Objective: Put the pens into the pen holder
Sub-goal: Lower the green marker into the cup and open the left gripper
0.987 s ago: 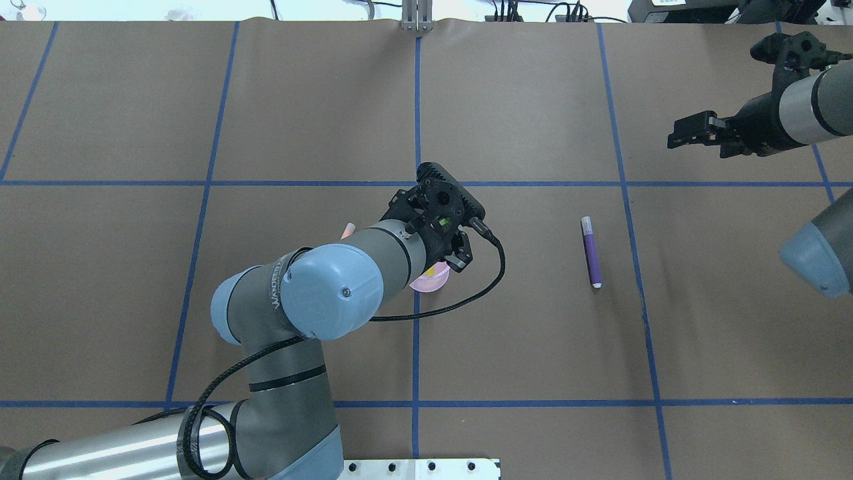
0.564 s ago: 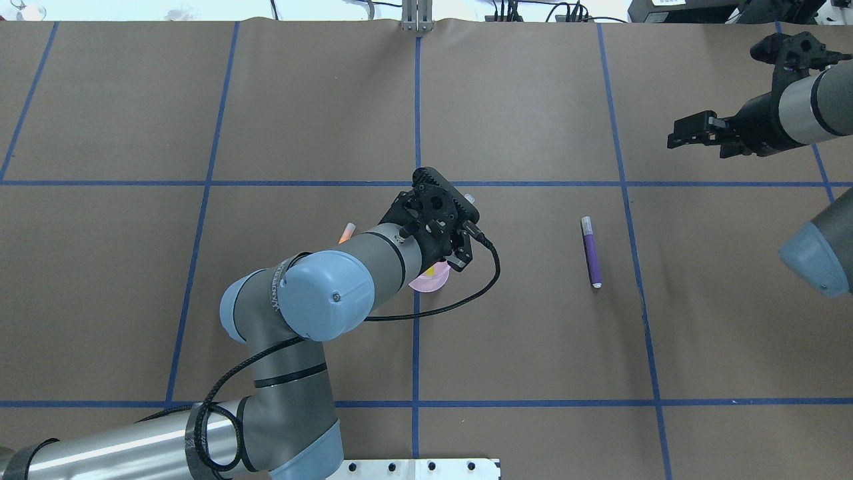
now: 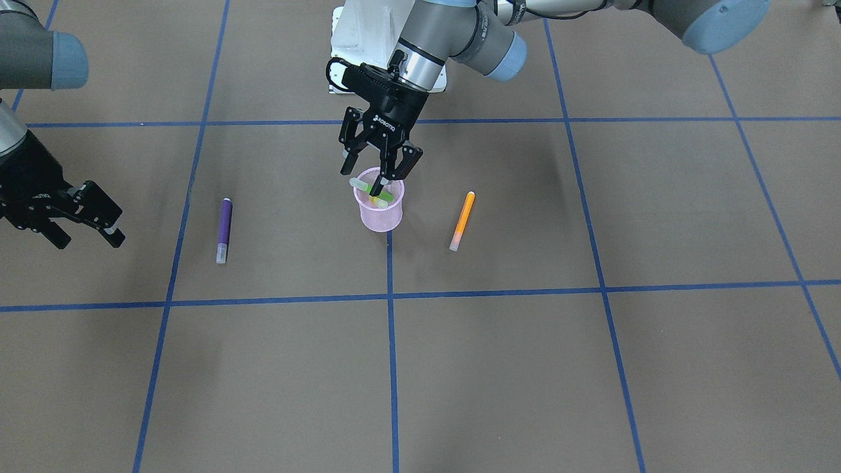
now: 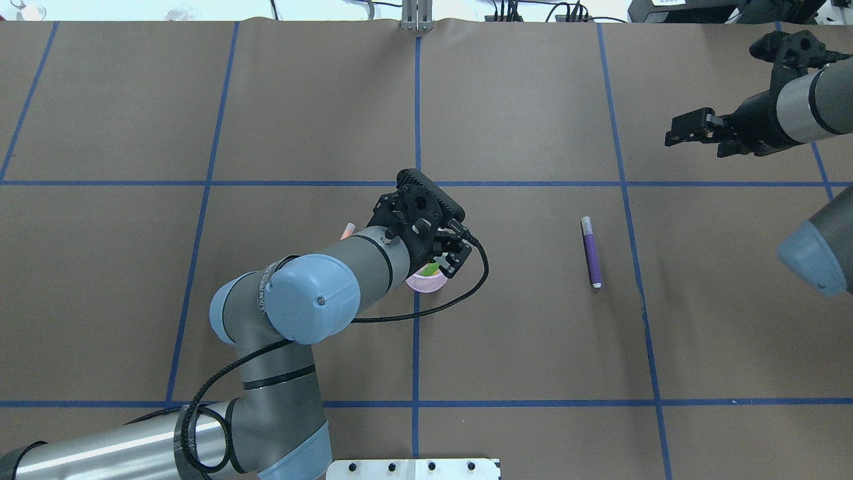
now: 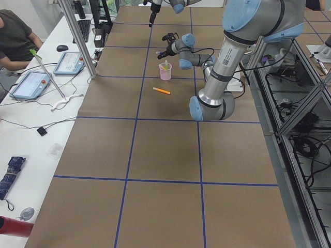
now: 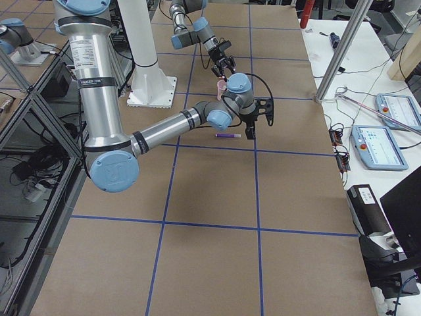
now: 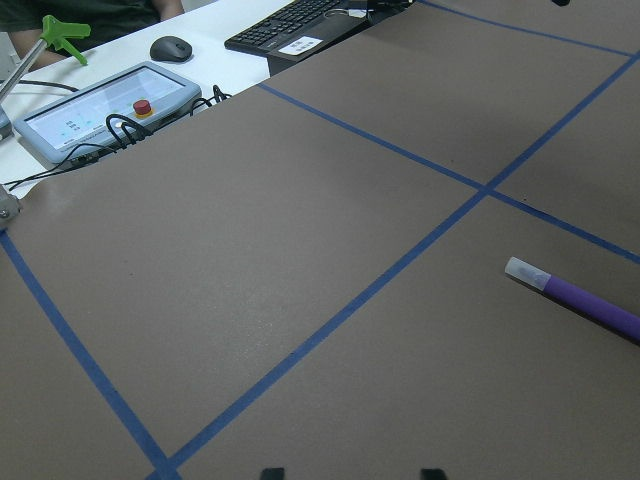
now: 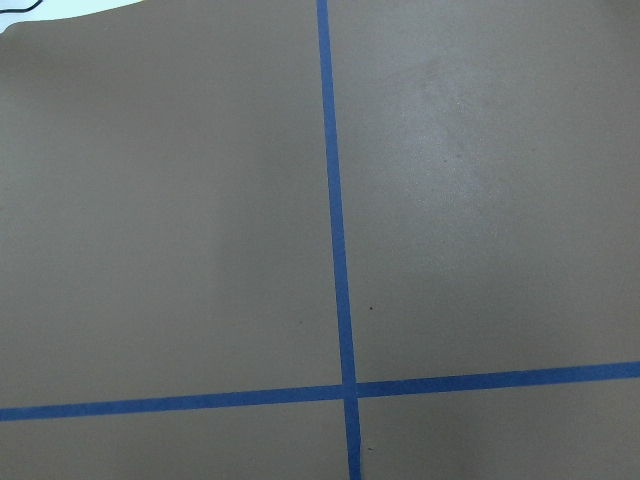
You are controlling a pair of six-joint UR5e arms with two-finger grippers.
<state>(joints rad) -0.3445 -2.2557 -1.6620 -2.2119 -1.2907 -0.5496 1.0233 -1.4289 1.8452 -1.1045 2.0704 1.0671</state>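
Note:
The pink mesh pen holder (image 3: 379, 213) stands near the table's middle; my left wrist half covers it in the overhead view (image 4: 426, 283). A green pen (image 3: 360, 183) and a yellow pen (image 3: 380, 203) lean inside it. My left gripper (image 3: 372, 176) hangs open just above the rim, holding nothing. An orange pen (image 3: 462, 220) lies on the table beside the holder. A purple pen (image 4: 590, 251) lies apart toward my right side and shows in the left wrist view (image 7: 580, 298). My right gripper (image 3: 89, 235) is open and empty, far from the pens.
Brown paper with blue tape lines (image 4: 417, 120) covers the table. The white robot base (image 3: 368, 33) stands behind the holder. An operator's desk with control tablets (image 5: 70, 62) runs along the far edge.
The green pen that was in my left gripper now sits in the pen holder. The left gripper has shifted a little leftward over the holder. The right gripper has barely moved.

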